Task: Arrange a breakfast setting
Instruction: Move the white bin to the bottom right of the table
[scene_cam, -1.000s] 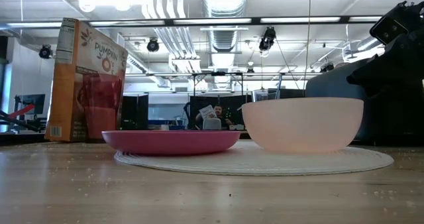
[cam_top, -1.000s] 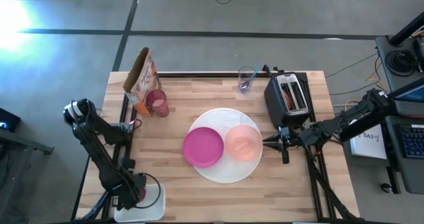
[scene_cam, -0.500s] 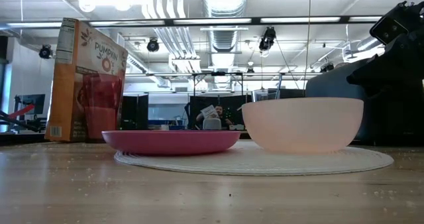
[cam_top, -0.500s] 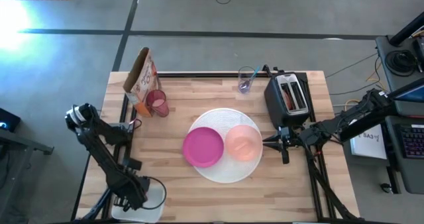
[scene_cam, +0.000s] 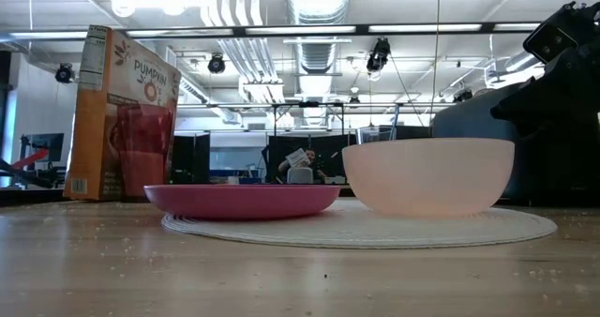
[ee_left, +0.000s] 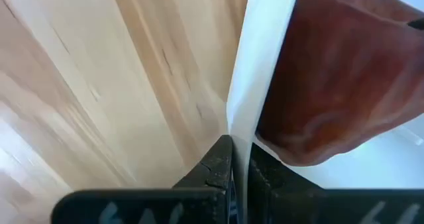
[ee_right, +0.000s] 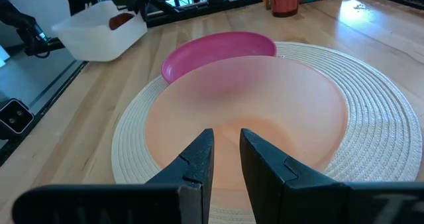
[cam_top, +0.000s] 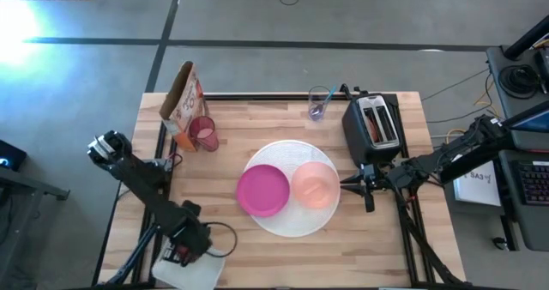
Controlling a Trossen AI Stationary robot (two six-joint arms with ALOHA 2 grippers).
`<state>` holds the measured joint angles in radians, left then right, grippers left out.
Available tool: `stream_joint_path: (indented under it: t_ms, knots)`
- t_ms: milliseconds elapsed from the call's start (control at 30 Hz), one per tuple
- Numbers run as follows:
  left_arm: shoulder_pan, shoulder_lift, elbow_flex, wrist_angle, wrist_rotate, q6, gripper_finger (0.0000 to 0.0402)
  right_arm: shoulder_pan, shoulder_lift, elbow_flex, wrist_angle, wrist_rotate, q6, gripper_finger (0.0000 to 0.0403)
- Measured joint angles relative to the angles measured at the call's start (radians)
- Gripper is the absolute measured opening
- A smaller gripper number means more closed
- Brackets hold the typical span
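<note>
The large white placemat [cam_top: 292, 211] lies mid-table. On it rest the magenta plate [cam_top: 262, 190] and the peach bowl [cam_top: 316, 185]. The pink cup [cam_top: 203, 134] stands by the cereal box at the far left. The teal-handled spoon [cam_top: 328, 99] stands in a clear cup at the far edge. My left gripper [cam_top: 184, 240] is shut on the white tub [cam_top: 199, 274] at the near left corner. My right gripper [cam_top: 343, 185] lies level at the bowl's right rim [ee_right: 311, 184], its fingers a narrow gap apart. I cannot tell whether it touches the bowl. My left gripper pinches the white tub's thin side wall [ee_left: 246, 111], one finger inside the tub and one outside. A red-brown thing [ee_left: 331, 78] lies inside the tub beside the inner finger. Whether the tub is clear of the table, I cannot tell.
A cereal box [cam_top: 182, 97] stands at the far left, also in the low view [scene_cam: 120, 111]. The black toaster [cam_top: 375, 127] stands at the far right, just behind my right arm. Bare wood lies along the near edge, right of the tub.
My left gripper has moved a little to the right, turning as it went. The white tub has gone with it. My right arm has kept still.
</note>
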<state>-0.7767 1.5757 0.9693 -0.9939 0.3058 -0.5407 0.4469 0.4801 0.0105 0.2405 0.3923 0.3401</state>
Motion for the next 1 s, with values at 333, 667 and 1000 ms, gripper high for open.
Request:
stream_joint_path:
  t_ms: [333,667,1000]
  knots:
    - [0.257,0.011,0.078,0.026,-0.003,0.122,0.0000,0.000,0.000,0.000,0.000,0.000,0.000,0.0063]
    - [0.374,0.186,0.338,0.006,-0.110,0.183,0.0000,0.000,0.000,0.000,0.000,0.000,0.000,0.0063]
    - [0.383,0.423,0.572,-0.045,-0.156,0.278,0.0000,0.000,0.000,0.000,0.000,0.000,0.000,0.0063]
